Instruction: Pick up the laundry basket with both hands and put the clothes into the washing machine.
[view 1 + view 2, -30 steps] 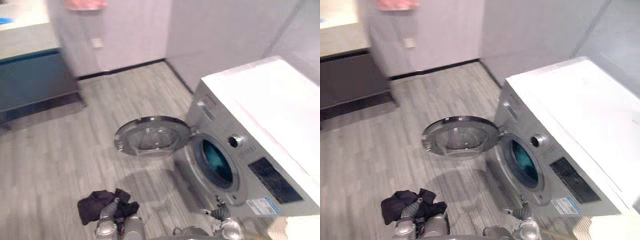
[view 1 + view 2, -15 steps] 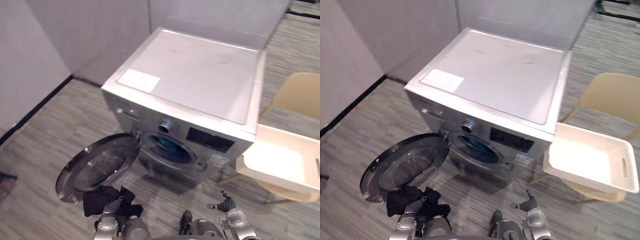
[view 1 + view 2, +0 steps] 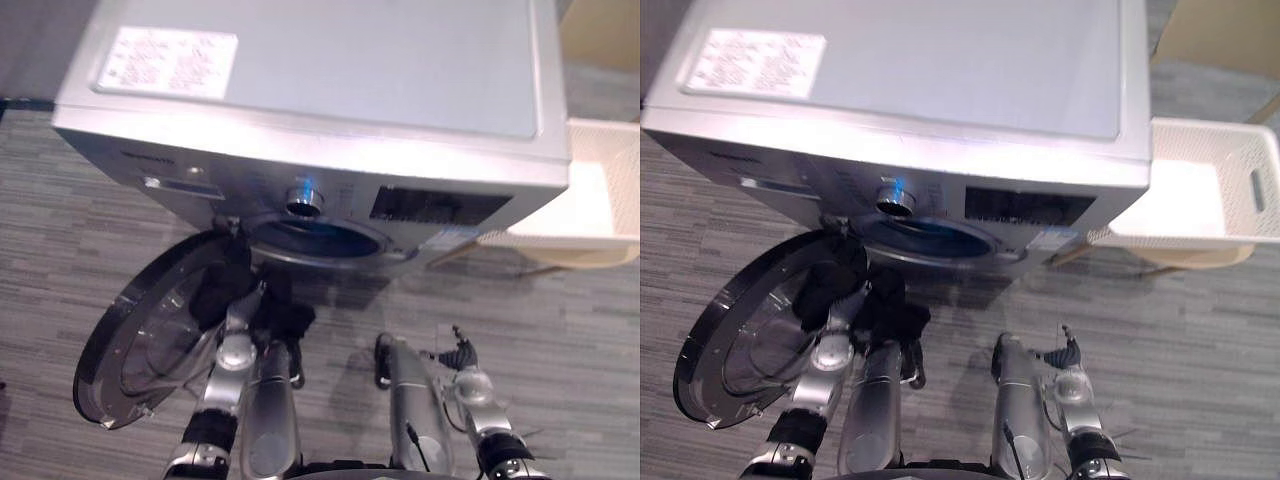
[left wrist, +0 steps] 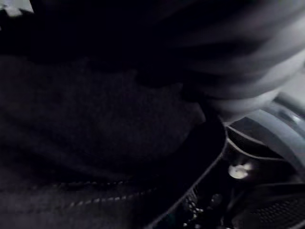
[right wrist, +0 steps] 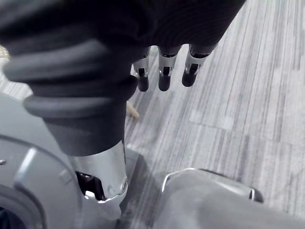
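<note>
Looking down on washing machine (image 3: 320, 70) from above, w/ door (image 3: 130, 350) swung wide open on the left. Carrying dark clothes (image 3: 218, 292) bunched round left hand (image 3: 242, 318). Fingers sunk in the cloth, so can't tell the grip. In left wrist view, dark fabric w/ a stitched seam, right up close. Clothes lumped just ahead of those fingers, over door's inner edge, just short of drum opening (image 3: 315, 240) and outside it. Further past the fingers, on front panel: control knob (image 3: 303, 200).

Hanging right hand (image 3: 463, 358) low over wood-look floor (image 3: 560, 330), apart from the machine. Fingers (image 5: 164, 76) loose & relaxed, holding nothing. Floor planks below the fingertips.

Laundry basket (image 3: 1200, 130): white, well off to outer side of right-hand fingers, sitting on beige chair (image 3: 1210, 30) just beside machine's right side, apart from both hands. Pale inside; contents unclear. Paper label (image 3: 168, 62) stuck on machine's top, at the corner furthest from basket.
</note>
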Controlling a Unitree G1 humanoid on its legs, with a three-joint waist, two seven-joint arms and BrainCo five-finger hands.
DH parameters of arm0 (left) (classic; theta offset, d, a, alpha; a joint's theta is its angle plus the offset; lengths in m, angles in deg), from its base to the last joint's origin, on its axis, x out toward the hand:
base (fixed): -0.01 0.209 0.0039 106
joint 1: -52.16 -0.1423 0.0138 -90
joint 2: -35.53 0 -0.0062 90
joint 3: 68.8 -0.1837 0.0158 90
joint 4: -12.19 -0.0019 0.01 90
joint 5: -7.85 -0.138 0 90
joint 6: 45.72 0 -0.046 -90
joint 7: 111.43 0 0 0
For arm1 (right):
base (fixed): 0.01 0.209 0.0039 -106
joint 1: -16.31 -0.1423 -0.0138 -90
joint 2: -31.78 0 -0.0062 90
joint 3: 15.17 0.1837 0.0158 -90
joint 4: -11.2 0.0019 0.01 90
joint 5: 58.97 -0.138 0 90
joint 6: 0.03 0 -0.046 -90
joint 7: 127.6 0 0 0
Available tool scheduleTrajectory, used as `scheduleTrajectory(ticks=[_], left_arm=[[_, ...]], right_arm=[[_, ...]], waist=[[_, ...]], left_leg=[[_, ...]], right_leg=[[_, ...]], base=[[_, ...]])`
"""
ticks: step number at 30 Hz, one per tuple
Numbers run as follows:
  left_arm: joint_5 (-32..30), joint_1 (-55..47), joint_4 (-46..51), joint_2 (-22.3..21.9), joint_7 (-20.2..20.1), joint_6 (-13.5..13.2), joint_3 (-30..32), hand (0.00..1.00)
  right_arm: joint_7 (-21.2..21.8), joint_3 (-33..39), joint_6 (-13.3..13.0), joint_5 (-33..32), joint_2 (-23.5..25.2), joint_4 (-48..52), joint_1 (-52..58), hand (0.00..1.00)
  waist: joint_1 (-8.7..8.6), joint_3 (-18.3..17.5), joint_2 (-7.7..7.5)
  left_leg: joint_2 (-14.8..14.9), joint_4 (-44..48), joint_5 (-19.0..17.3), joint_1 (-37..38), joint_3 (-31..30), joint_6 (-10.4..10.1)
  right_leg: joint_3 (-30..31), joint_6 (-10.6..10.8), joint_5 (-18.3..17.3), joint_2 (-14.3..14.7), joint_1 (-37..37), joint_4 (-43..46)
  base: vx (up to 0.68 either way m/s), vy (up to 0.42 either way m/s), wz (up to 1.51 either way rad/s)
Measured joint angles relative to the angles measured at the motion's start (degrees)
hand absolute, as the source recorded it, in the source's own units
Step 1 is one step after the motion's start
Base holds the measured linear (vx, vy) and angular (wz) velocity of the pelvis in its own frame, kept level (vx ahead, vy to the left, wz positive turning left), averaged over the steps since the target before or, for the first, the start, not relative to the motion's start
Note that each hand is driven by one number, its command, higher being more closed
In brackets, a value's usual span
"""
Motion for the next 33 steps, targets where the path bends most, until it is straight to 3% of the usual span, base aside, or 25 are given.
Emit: scheduleTrajectory(ticks=[8, 11, 16, 19, 20, 22, 23, 28, 31, 32, 33], left_arm=[[1.8, 19.1, 10.9, 1.6, 5.9, 0.0, -3.7, 1.00], [4.0, 27.6, 13.3, 3.8, 8.8, 0.1, -3.6, 1.00], [4.1, 39.3, 14.3, 11.7, 15.5, 0.9, -3.9, 1.00], [-1.6, 46.2, 13.0, 18.9, 18.6, 3.8, -7.3, 1.00], [-9.2, 51.8, 9.7, 22.9, 18.6, 6.3, -10.2, 1.00], [-14.7, 58.3, 6.5, 26.1, 18.1, 7.7, -13.7, 1.00], [-21.0, 63.7, 3.4, 28.3, 17.6, 8.2, -16.0, 1.00], [-30.4, 76.0, -2.9, 30.7, 16.9, 8.0, -19.8, 1.00], [-32.8, 76.3, -6.0, 32.0, 16.8, 8.1, -19.9, 1.00], [-32.8, 76.3, -6.7, 32.1, 16.8, 8.4, -19.9, 0.00], [-32.9, 76.3, -7.8, 32.2, 16.8, 9.1, -19.9, 0.00]], right_arm=[[-3.6, -0.6, -0.3, -0.9, 3.4, 14.0, -3.9, 0.00], [-3.7, -0.8, -0.9, -1.0, 5.0, 17.2, -4.5, 0.00], [-4.3, -0.7, -3.7, -2.7, 5.1, 23.2, -5.7, 0.00], [-4.7, -0.6, -5.9, -3.2, 4.7, 27.1, -6.0, 0.00], [-4.7, -0.4, -7.4, -3.2, 4.6, 27.8, -6.2, 0.00], [-4.7, -0.3, -8.7, -3.2, 4.5, 29.2, -6.3, 0.00], [-4.6, -0.3, -10.2, -3.2, 4.3, 29.7, -6.3, 0.00], [-4.4, -0.7, -14.0, -4.4, 3.6, 32.2, -6.6, 0.00], [-3.7, -1.2, -15.2, -4.5, 3.3, 32.1, -6.5, 0.00], [-3.6, -1.3, -15.3, -4.5, 3.0, 32.1, -6.5, 0.00], [-3.6, -1.7, -15.5, -4.5, 2.2, 32.0, -6.4, 0.00]], waist=[[-1.10, 2.5, -1.27], [-1.52, 3.5, -2.18], [-3.08, 4.4, -3.46], [-3.38, 4.7, -3.92], [-3.54, 4.9, -4.42], [-4.08, 4.9, -4.43], [-4.73, 4.9, -4.44], [-5.41, 5.1, -4.50], [-6.18, 5.1, -4.49], [-6.17, 5.1, -4.49], [-6.12, 5.1, -4.49]], left_leg=[[4.0, 13.3, -2.7, -18.4, 0.4, 0.9], [5.1, 17.7, -3.0, -25.2, 0.1, 1.4], [7.2, 24.2, -3.8, -34.4, -0.6, 1.7], [8.1, 26.1, -3.8, -39.1, -0.7, 1.6], [8.3, 26.8, -3.8, -40.8, -0.9, 1.6], [8.6, 27.5, -3.7, -42.8, -1.4, 1.6], [8.8, 28.5, -3.5, -44.4, -1.7, 1.9], [10.0, 32.5, -4.8, -48.8, -2.3, 2.7], [10.2, 33.7, -5.5, -49.7, -2.8, 2.4], [10.2, 33.9, -5.7, -49.8, -2.8, 2.4], [10.2, 34.2, -5.9, -49.9, -2.8, 2.6]], right_leg=[[1.7, -0.2, -1.0, 1.1, -19.8, 12.4], [2.4, -0.3, -1.0, 1.7, -27.0, 16.8], [3.3, -0.3, -0.9, 3.1, -36.5, 22.2], [3.3, -0.4, -0.5, 3.4, -41.6, 23.9], [3.3, -0.7, -0.3, 3.4, -43.5, 24.7], [3.0, -0.8, 0.0, 3.4, -45.2, 25.1], [2.9, -0.6, 0.5, 3.6, -46.5, 25.7], [3.1, -0.3, 0.3, 4.4, -50.9, 28.7], [3.0, 0.5, -0.4, 4.4, -51.5, 29.6], [3.0, 0.6, -0.5, 4.4, -51.6, 29.8], [3.1, 0.6, -0.5, 4.4, -51.7, 30.1]], base=[[-0.10, 0.001, -0.19], [-0.11, -0.045, -0.14], [-0.12, -0.048, -0.18], [-0.09, -0.049, -0.13], [-0.07, -0.045, -0.10], [-0.03, -0.015, -0.07], [-0.01, 0.009, -0.09], [0.02, 0.011, -0.14], [0.01, 0.006, -0.05], [0.00, 0.000, 0.00], [0.00, 0.000, 0.00]])
